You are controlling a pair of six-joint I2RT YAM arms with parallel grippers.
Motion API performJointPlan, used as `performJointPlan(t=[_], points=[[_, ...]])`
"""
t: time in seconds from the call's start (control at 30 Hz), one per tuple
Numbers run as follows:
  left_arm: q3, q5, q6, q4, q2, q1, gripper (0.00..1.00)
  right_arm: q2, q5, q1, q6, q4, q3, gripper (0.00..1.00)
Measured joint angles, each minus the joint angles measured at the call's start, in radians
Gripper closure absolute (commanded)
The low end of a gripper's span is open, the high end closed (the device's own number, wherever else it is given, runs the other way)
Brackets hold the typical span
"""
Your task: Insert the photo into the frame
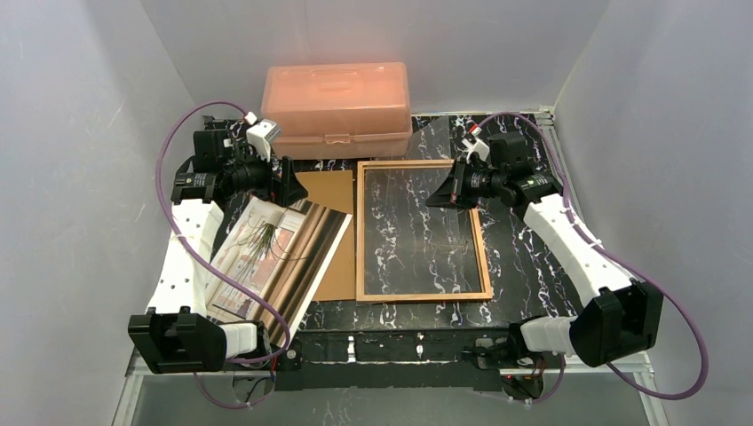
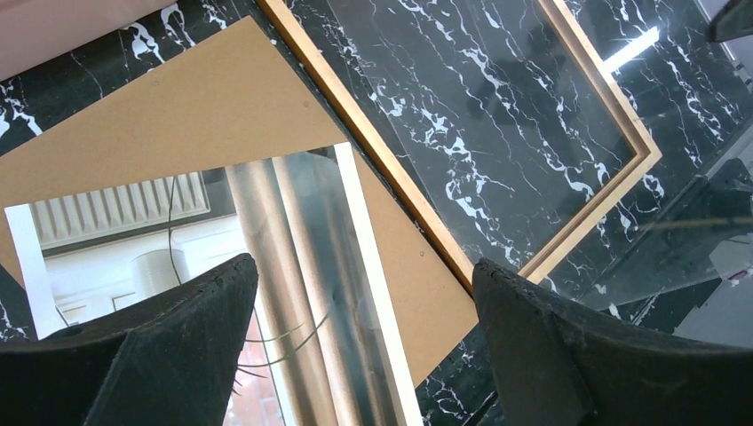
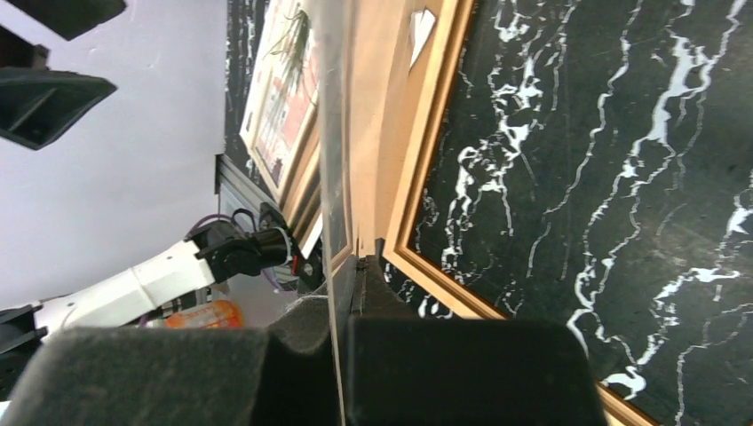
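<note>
Photo [image 1: 275, 257] lies face up, partly on backing board [image 1: 333, 191], just left of frame [image 1: 422, 295]; long axis runs near-to-far, slightly slanted; left gripper [image 2: 364, 271], nearer arm, hovers wide open above its far end; right gripper [image 1: 448, 193] pinches clear sheet [image 3: 330, 133] over frame.

The left end effector [image 2: 366, 266] (black, two-finger) has its jaws wide apart and holds nothing. The right end effector [image 3: 355, 266] is closed, pinching a clear transparent sheet [image 3: 336, 160]. Both arms extend forward with wrists turned inward.
</note>
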State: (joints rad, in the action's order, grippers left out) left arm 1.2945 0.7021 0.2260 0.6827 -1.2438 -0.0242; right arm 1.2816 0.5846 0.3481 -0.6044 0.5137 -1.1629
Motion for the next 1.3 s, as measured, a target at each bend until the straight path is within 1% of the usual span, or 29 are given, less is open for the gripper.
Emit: performJointPlan(t=[0.3, 0.5, 0.73, 0.87, 1.3], points=[[-0.014, -0.008, 0.002, 0.0, 0.0, 0.023, 0.14, 0.054, 0.006, -0.051, 0.074, 0.003, 0.058, 0.99], [-0.061, -0.02, 0.005, 0.0, -0.019, 0.101, 0.15, 0.089, -0.007, -0.053, 0.151, 0.013, 0.054, 0.99], [-0.091, -0.047, -0.002, -0.007, -0.084, 0.179, 0.18, 0.153, -0.037, -0.054, 0.225, 0.032, 0.021, 0.99], [-0.098, -0.061, -0.006, -0.025, -0.119, 0.2, 0.21, 0.174, -0.074, -0.054, 0.25, 0.039, 0.013, 0.99], [-0.11, -0.083, -0.016, -0.069, -0.15, 0.234, 0.21, 0.206, -0.168, -0.06, 0.294, 0.024, 0.019, 0.99]])
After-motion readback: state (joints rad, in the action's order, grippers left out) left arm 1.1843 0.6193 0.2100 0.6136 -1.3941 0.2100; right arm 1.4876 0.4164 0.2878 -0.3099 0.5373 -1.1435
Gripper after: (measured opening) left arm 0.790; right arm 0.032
